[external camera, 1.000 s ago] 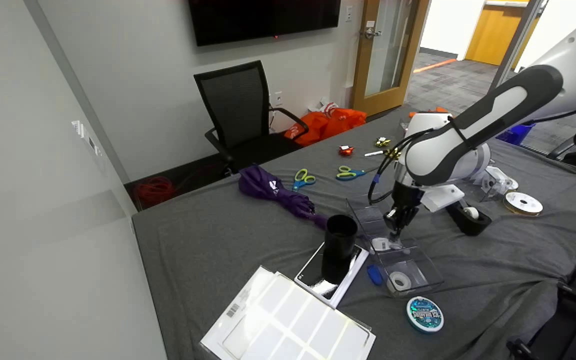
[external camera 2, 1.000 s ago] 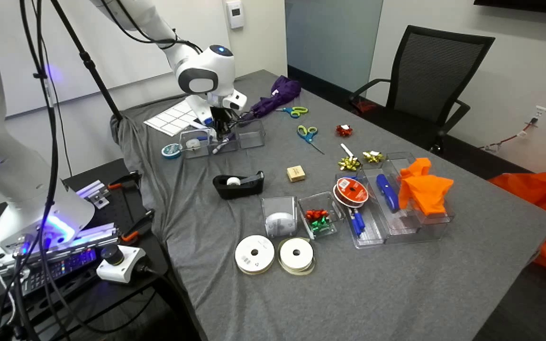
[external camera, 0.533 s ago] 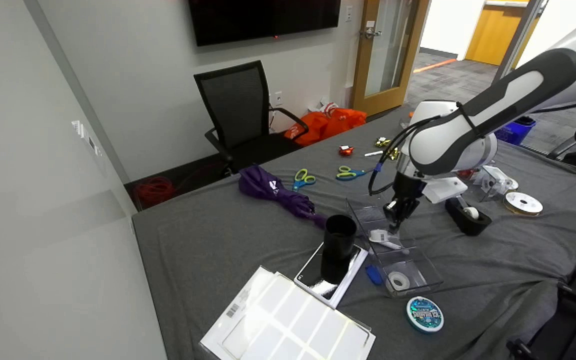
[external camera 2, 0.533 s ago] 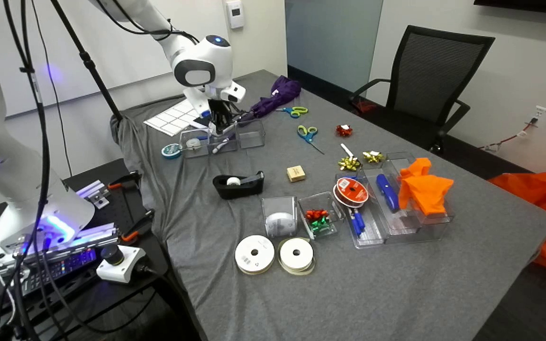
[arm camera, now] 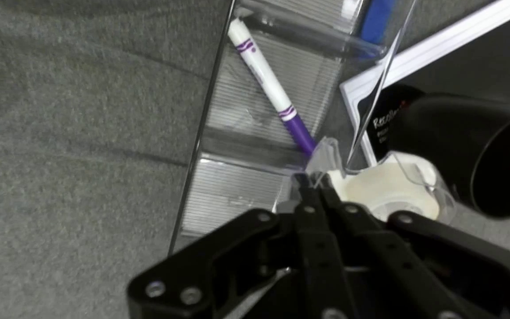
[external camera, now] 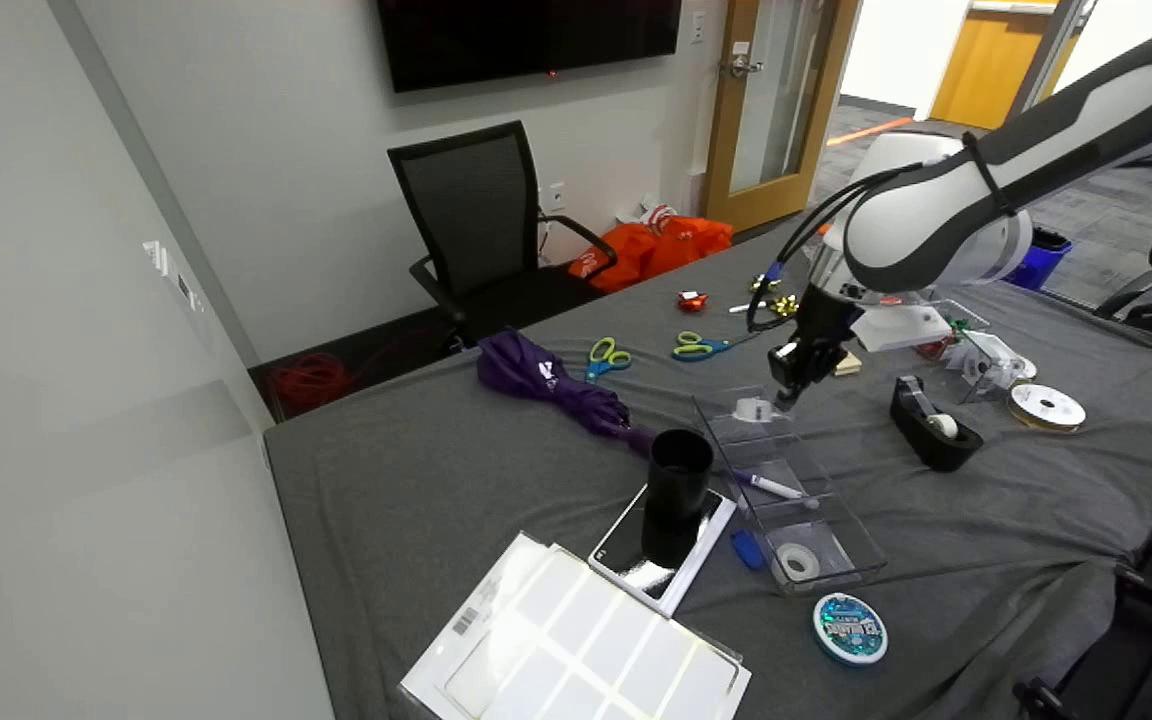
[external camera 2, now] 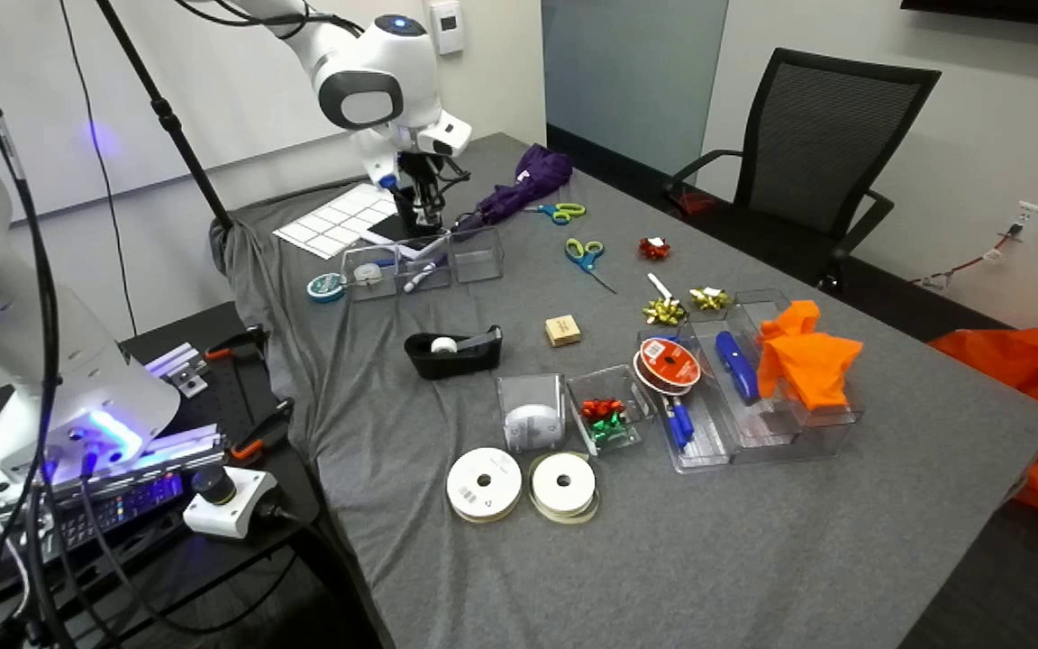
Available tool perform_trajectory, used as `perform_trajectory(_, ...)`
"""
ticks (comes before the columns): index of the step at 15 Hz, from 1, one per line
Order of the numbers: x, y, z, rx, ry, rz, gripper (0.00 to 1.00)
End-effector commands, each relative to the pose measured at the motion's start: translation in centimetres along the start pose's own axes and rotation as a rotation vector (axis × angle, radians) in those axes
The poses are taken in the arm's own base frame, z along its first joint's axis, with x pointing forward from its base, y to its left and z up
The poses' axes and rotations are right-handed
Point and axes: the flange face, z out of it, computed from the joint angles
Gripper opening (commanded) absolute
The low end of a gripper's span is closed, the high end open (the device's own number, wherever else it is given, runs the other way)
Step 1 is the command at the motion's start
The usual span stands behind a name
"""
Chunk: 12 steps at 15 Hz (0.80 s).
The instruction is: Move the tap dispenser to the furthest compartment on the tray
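The tape dispenser is clear plastic with a white roll [arm camera: 390,188]. It shows as a white patch in an exterior view [external camera: 753,410]. My gripper [arm camera: 313,178] is shut on its clear end and holds it above the tray, still about over the middle compartment. The gripper also shows in both exterior views [external camera: 786,398] [external camera 2: 429,221]. The tray [external camera: 841,545] is narrow, clear and dark-edged, with compartments in a row [external camera 2: 478,263]. Its middle compartment holds a purple-and-white marker [arm camera: 270,84]. The compartment at the near end holds a white tape roll [external camera: 798,563].
A black cup [external camera: 681,480] stands on a white box [external camera: 626,540] beside the tray. A purple umbrella [external camera: 556,385], a blue item [external camera: 748,549], a round teal tin [external camera: 850,628] and a black tape dispenser [external camera: 936,430] lie around it. A white lined sheet [external camera: 596,640] lies nearby.
My gripper has risen from the middle compartment and moved toward the far end compartment, carrying the tape dispenser. The marker in the middle compartment now shows uncovered.
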Motion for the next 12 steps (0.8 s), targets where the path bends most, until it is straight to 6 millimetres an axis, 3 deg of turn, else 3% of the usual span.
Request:
perform_trajectory(1,1.7,2.0,-2.0,-0.048,0.087,0.085,0.01)
perform_trajectory(6,4.5,4.9,-2.1,-0.132,0.179,0.187,0.01)
perform_trajectory(12,5.5,5.1,2.6,-0.15,0.131,0.182,0.01)
